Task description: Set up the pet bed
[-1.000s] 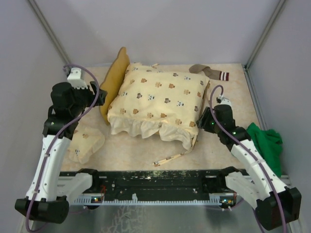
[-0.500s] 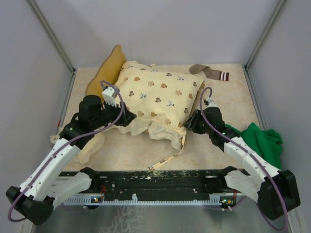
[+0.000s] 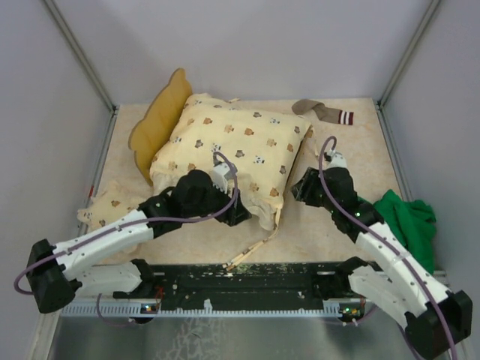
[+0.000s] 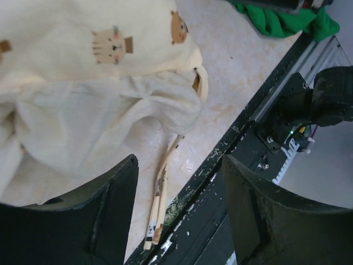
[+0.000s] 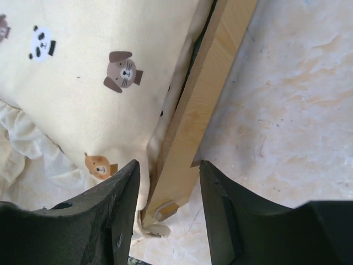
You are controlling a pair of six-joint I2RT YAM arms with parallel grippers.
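The pet bed is almost wholly covered by the cream animal-print quilt (image 3: 225,146). Its light-wood side rail (image 3: 283,201) shows at the quilt's right edge, and it is clear in the right wrist view (image 5: 207,110). My right gripper (image 3: 301,187) is open, its jaws standing either side of that rail's near end (image 5: 168,164), not closed on it. My left gripper (image 3: 238,214) is open and empty above the quilt's white near frill (image 4: 179,160). The headboard shows at the left end and the grey base is hidden.
The bed's mustard headboard stands at the quilt's far left. A small animal-print pillow (image 3: 112,206) lies at left. Thin cloth ties lie by the front rail (image 4: 160,199). There is a green cloth (image 3: 409,217) at right and a sock (image 3: 322,112) at the back.
My left arm swung from the far left down to the quilt's near front edge. The bed with its quilt shifted and turned to the left. My right gripper stayed at the bed's right rail.
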